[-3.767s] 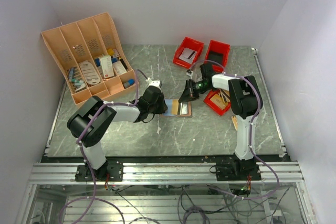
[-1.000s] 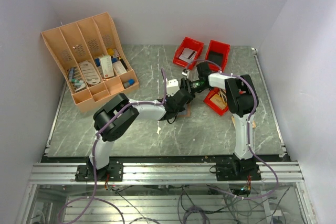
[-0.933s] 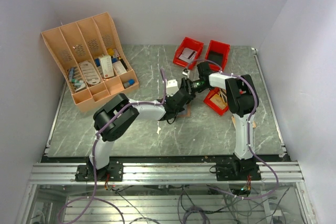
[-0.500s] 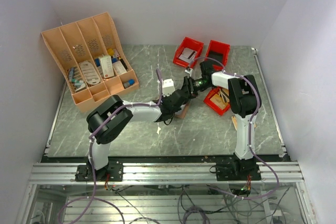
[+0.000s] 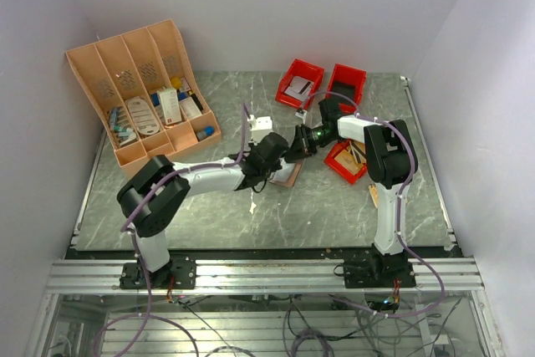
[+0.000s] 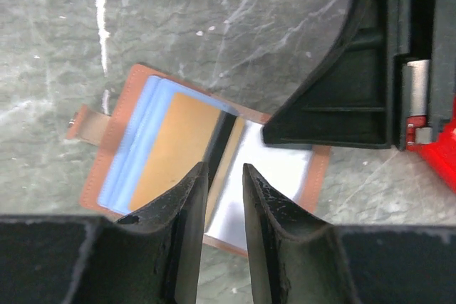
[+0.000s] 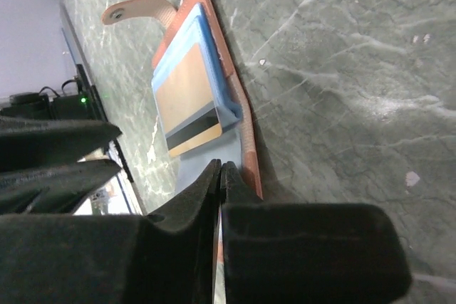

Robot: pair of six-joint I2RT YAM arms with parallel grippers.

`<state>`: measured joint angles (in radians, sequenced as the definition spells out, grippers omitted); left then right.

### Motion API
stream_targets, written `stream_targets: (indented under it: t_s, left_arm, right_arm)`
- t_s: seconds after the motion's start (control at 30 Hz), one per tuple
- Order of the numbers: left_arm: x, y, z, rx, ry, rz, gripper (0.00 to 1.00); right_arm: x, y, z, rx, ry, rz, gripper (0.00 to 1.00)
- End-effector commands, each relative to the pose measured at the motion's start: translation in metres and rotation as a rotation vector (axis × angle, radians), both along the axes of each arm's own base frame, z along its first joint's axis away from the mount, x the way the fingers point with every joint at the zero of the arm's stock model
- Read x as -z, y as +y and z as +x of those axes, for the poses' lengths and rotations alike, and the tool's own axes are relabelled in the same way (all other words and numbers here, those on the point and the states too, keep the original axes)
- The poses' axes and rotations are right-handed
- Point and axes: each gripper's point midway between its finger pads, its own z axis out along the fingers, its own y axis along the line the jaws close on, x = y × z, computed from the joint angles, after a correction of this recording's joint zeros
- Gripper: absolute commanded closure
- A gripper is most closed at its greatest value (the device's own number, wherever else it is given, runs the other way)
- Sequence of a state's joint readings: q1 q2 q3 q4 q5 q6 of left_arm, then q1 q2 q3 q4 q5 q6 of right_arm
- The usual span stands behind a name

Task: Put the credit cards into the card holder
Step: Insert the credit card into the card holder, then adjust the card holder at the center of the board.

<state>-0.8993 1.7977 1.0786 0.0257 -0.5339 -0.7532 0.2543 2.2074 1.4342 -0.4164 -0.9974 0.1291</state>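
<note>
The tan-brown card holder [image 6: 105,176] lies open on the table, its strap with the round snap [image 7: 135,8] at the far end. It also shows in the top view [image 5: 289,176] and the right wrist view [image 7: 225,62]. An orange-tan card with a black stripe [image 6: 171,151] sits in the blue sleeves of one half, as the right wrist view [image 7: 185,90] also shows. My left gripper [image 6: 223,170] is narrowly open and empty, just above the holder's near edge. My right gripper [image 7: 220,166] is shut, its tip pressing on the holder's other half [image 6: 342,97].
Two red bins [image 5: 299,83] [image 5: 345,85] stand at the back, and a third [image 5: 344,161] lies right of the holder. The orange-tan slotted organiser rack [image 5: 142,94] stands at the back left. The two grippers [image 5: 272,156] [image 5: 299,146] are close together over the holder.
My left gripper reached in over the holder and has drawn back a little to the left. My right gripper has stayed pressed on the holder.
</note>
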Motion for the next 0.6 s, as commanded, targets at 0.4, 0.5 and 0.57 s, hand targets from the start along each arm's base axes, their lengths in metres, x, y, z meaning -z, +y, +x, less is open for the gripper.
stream_targets:
  t_s: [0.4,0.5,0.57]
  left_arm:
    - [0.042,0.043,0.011,0.196,0.188,-0.046,0.52]
    - [0.048,0.043,0.007,0.209,0.208,-0.056,0.53]
    - [0.052,0.043,0.002,0.215,0.222,-0.065,0.55]
  right_arm:
    - [-0.002,0.006,-0.001,-0.025,-0.130,-0.156,1.00]
    - [-0.002,0.008,-0.001,-0.027,-0.142,-0.170,1.00]
    - [-0.002,0.010,-0.003,-0.030,-0.142,-0.175,1.00]
